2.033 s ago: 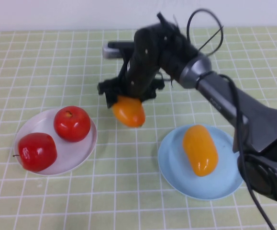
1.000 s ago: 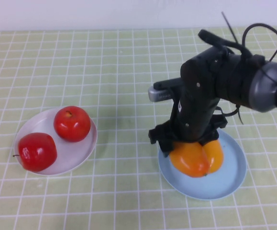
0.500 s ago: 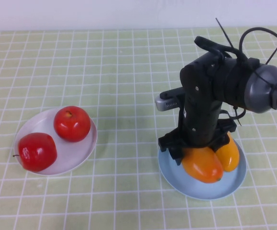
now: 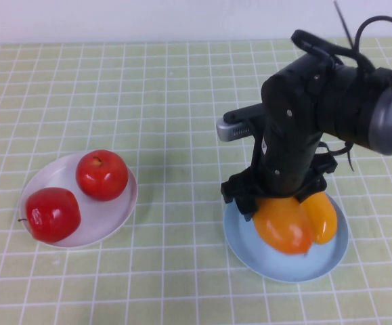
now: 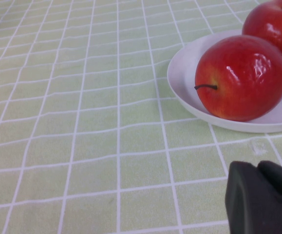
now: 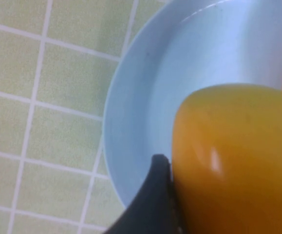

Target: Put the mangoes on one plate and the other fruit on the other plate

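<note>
Green-checked counter (image 4: 182, 101). Two apples (image 4: 101, 174) sit on your white plate (image 4: 118, 215), left. Your right hand (image 4: 277, 203) opens around one mango (image 4: 282, 225) over the blue plate (image 4: 277, 265) beside the second mango (image 4: 322, 215); next, lift. Left hand (image 5: 260, 197) hangs near the white plate; grip shut, empty.

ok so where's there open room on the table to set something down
Free: the green cloth between the white plate and the blue plate, plus the far strip. Crowded: apples fill the white plate; mangoes and the right end effector fill the blue. The left end effector sits near the white plate.
</note>
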